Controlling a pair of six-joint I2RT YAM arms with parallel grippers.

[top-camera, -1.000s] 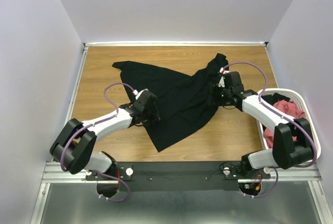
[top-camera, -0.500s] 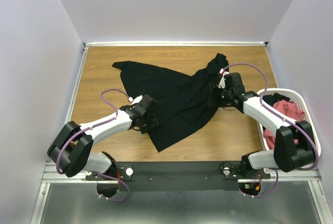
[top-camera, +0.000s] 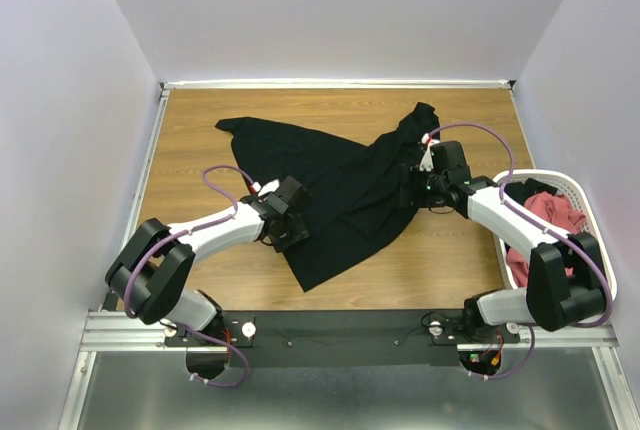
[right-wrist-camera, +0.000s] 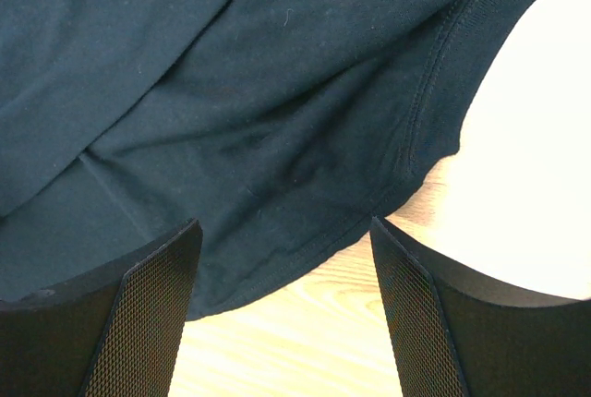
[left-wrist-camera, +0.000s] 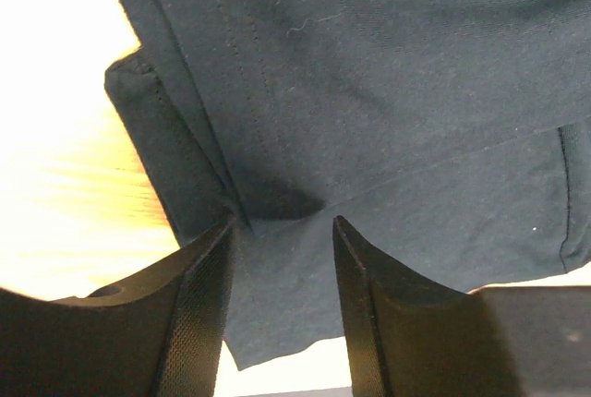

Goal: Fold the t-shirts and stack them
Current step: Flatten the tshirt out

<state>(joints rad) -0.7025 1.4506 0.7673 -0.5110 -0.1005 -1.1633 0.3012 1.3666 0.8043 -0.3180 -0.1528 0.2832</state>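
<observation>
My bench here is a wooden table (top-camera: 200, 155), filling the middle of the top view. A black t-shirt (top-camera: 345, 185) lies rumpled on it, spread from upper left of centre across to the right, one corner pointing toward the bottom middle. A white mesh basket (top-camera: 556, 176) sits at the right edge.

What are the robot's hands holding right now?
Nothing. The left hand and the right hand are both open just above the black t-shirt, one over its left edge and one over its right edge. Neither is pinching the cloth.
</observation>
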